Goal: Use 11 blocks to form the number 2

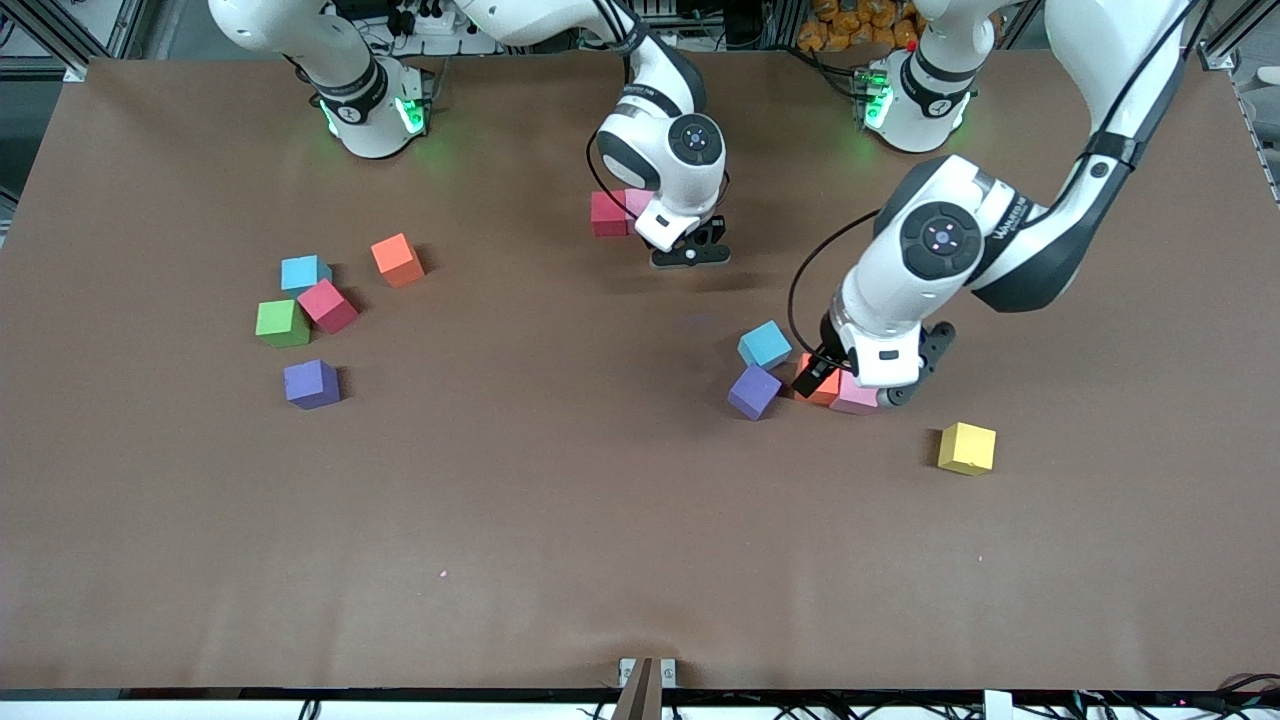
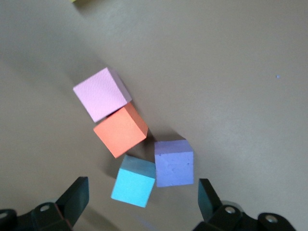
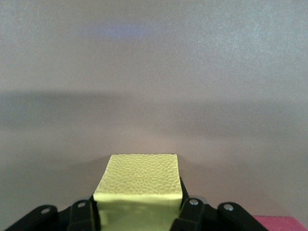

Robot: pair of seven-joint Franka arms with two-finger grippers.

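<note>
The right gripper [image 1: 690,255] sits in the upper middle of the front view, clamped on a yellow block [image 3: 138,180]. The right wrist view shows that block pinched between the two fingers [image 3: 190,214]. In the front view the arm's wrist hides it. Just beside this gripper, toward the right arm's end of the table, a red block [image 1: 607,213] and a pink block [image 1: 640,200] stand touching each other.

The left gripper [image 1: 870,385] hangs in the middle of the front view toward the left arm's end of the table, its fingers [image 2: 77,197] spread wide with nothing between them. It is over a tight cluster of four blocks. A second pink block [image 1: 853,397] and an orange block [image 1: 818,385] touch side by side directly under the hand. A purple block [image 1: 754,391] and a light blue block [image 1: 765,344] lie just beside them toward the middle of the table. In the left wrist view the light blue and purple ones lie closest to the open fingers.

A second yellow block [image 1: 967,447] lies alone, nearer the front camera than that cluster.

Toward the right arm's end of the table lies a loose group. A second light blue block [image 1: 304,272], a crimson block [image 1: 327,305] and a green block [image 1: 282,323] are huddled together. A second orange block [image 1: 397,259] sits near them, and a second purple block [image 1: 311,384] is lower in the frame.
</note>
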